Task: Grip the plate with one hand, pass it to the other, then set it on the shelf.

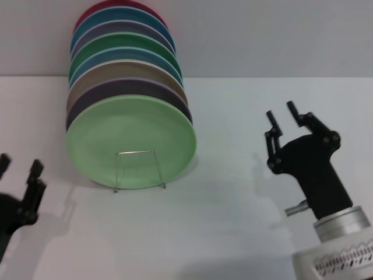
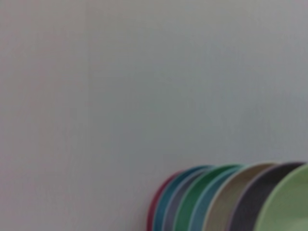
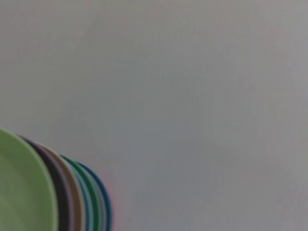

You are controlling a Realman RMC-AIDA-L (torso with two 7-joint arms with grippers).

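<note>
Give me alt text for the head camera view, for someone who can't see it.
A pale green plate stands upright at the front of a row of coloured plates in a wire rack on a white table. The left gripper sits low beside the rack, and the right gripper on the other side, both open and empty.

Soft, even light fills the head view, and the white counter point(image 1: 233, 233) shows only faint grey shadows beside the right gripper point(image 1: 282, 119) and the left gripper point(image 1: 20, 166). There is no glare on the matte plate point(image 1: 131, 142). Both wrist views are blurred, the plate edges point(image 2: 226, 202) out of focus.
</note>
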